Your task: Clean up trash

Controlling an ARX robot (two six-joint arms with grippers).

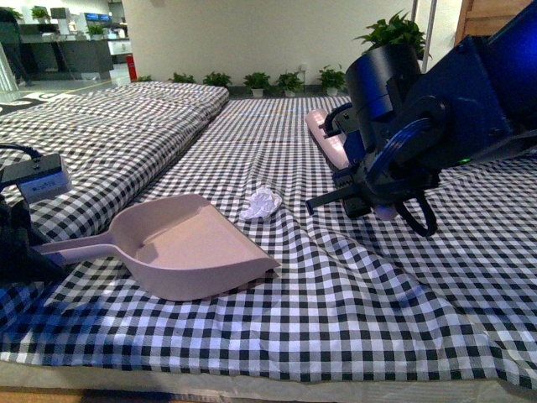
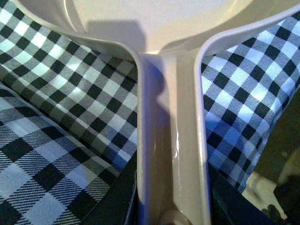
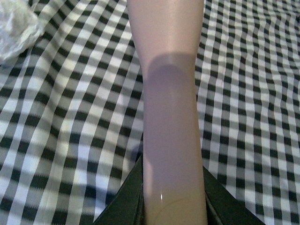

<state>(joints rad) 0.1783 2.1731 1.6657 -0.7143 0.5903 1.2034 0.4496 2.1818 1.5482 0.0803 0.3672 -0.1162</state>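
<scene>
The trash, a small crumpled white paper wad [image 1: 261,203], lies on the black-and-white checked cloth [image 1: 336,285] just beyond the dustpan's far corner; it also shows in the right wrist view [image 3: 16,30]. The pale pink dustpan [image 1: 189,243] rests on the cloth, mouth toward the right. My left gripper [image 2: 172,206] is shut on the dustpan handle [image 2: 171,140] at the left edge. My right gripper [image 3: 173,206] is shut on the pink brush handle [image 3: 168,117]. The brush [image 1: 327,138] is held above the cloth, to the right of the wad.
A folded ridge of checked cloth [image 1: 126,143] rises behind the dustpan at the left. The table's front edge [image 1: 252,386] runs along the bottom. Potted plants [image 1: 289,82] line the far wall.
</scene>
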